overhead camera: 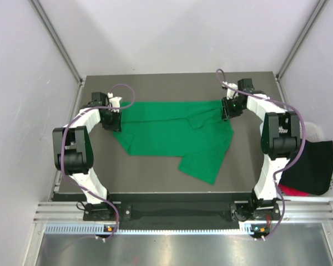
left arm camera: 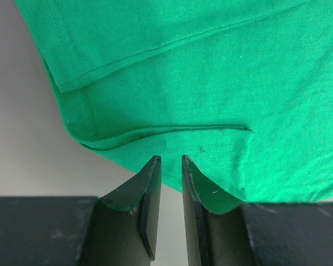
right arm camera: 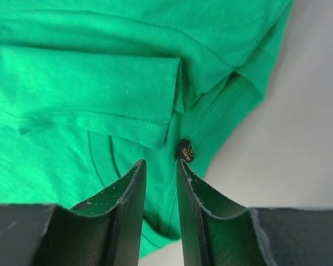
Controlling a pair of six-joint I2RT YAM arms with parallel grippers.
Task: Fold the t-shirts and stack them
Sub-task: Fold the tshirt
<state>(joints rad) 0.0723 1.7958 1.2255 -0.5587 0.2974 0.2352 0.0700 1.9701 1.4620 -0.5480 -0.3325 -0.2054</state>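
Bright green short-sleeved cloth t-shirt (overhead camera: 172, 136) lies spread and partly folded on the dark desk (overhead camera: 155, 180). Left gripper (overhead camera: 112, 123) sits at its left edge, right gripper (overhead camera: 228, 111) at its far right corner. Both pairs of fingers stand narrowly apart; a grip on the cloth cannot be confirmed.

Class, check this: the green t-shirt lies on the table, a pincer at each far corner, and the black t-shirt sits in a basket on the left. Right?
Not quite. The black t-shirt sits in a basket on the right; the top external view shows it. The left pincer is partway down the green t-shirt's left edge, not at a far corner. The rest stands.
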